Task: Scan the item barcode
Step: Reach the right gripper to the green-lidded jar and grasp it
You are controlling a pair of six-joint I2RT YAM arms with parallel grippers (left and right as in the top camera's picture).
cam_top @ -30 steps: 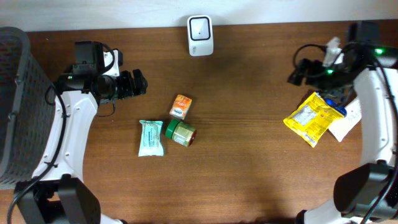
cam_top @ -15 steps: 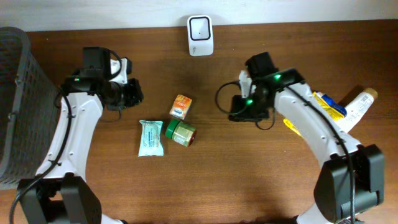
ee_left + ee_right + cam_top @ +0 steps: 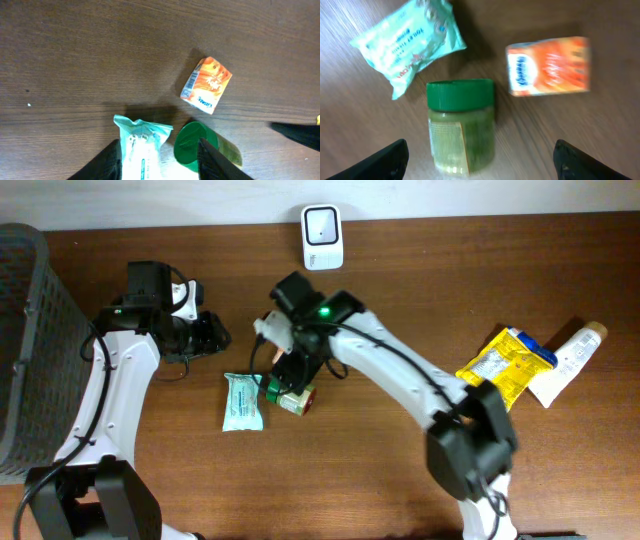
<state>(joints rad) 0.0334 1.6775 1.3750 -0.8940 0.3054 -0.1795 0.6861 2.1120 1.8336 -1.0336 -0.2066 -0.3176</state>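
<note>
Green-lidded jar on its side on tabletop, between wipes packet and orange carton. Right gripper above jar, spread wide, grasping nothing. Left gripper parted over packet, empty. Label print too blurred to read.

Table: dark wood grain, satin, fine streaks. Jar: clear body, glass or plastic can't tell, paper-looking label; lid smooth green plastic. Tissue pack: teal plastic film, crinkled, slight sheen. Carton: printed card, semi-gloss. Scanner: smooth white plastic. Pouch: yellow film, glossy, wrinkled. Tube: white plastic. Basket: grey mesh, matt.
</note>
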